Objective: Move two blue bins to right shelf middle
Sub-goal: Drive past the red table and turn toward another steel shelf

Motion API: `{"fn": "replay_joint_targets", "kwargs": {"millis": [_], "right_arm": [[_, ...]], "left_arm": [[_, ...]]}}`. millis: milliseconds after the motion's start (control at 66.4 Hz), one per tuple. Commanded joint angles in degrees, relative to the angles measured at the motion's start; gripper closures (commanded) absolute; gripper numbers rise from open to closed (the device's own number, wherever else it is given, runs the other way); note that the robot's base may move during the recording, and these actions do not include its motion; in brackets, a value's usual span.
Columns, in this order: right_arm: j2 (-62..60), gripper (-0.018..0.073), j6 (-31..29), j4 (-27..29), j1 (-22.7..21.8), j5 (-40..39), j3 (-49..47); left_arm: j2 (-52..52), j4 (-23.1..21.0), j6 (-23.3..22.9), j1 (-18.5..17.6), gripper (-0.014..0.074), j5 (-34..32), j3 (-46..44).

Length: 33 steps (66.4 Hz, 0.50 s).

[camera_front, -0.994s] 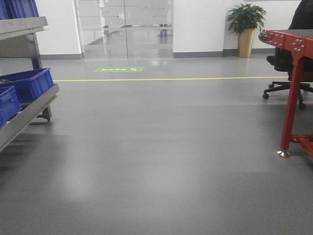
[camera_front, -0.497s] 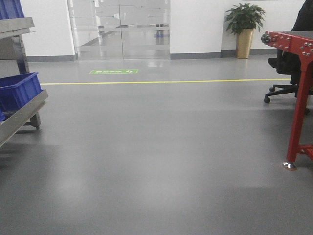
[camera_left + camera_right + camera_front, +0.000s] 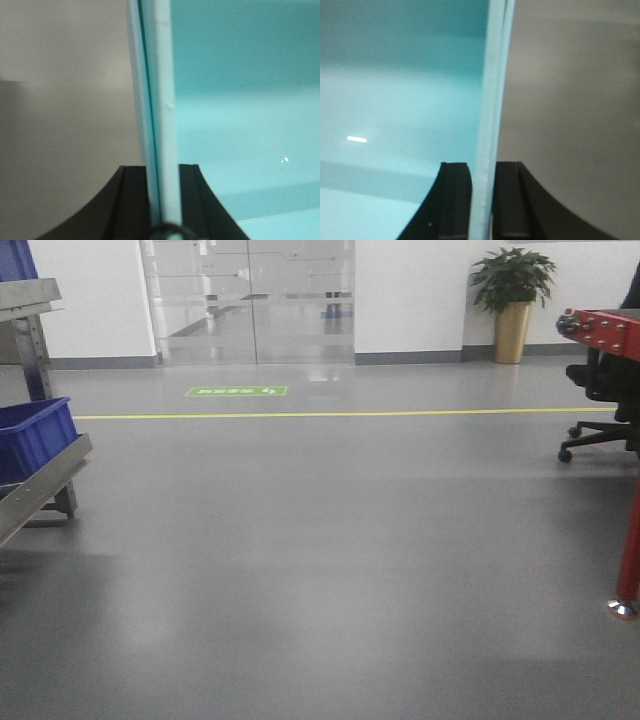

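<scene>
In the left wrist view my left gripper is shut on the thin upright wall of a blue bin, whose inside fills the right half. My right gripper is likewise shut on the opposite wall of the blue bin, whose inside lies to the left. Grey floor shows past both walls. In the front view neither gripper nor the held bin appears. Another blue bin rests on a sloped metal shelf at the left edge. The right shelf is out of view.
A red metal table stands at the right edge, its leg reaching the floor. Behind it is an office chair. A potted plant and glass doors line the far wall. A yellow line crosses the grey floor.
The front view has advanced: the left shelf with its bins has slid out toward the left edge and the red table toward the right edge. Both grips look unchanged.
</scene>
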Motion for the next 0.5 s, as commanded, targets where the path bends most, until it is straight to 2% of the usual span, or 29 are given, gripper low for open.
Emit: {"fn": "replay_joint_targets", "kwargs": {"millis": [0,482], "right_arm": [[-1.32,0.0724,-0.97,-2.04,-0.31,-2.55,-1.14],[-1.32,0.0724,-0.97,-2.04,-0.31,-2.55,-1.14]], "left_arm": [[-1.04,2.49,0.55,0.23,0.0707,-5.39,-1.03],[-1.04,2.49,0.55,0.23,0.0707,-5.39,-1.03]]}}
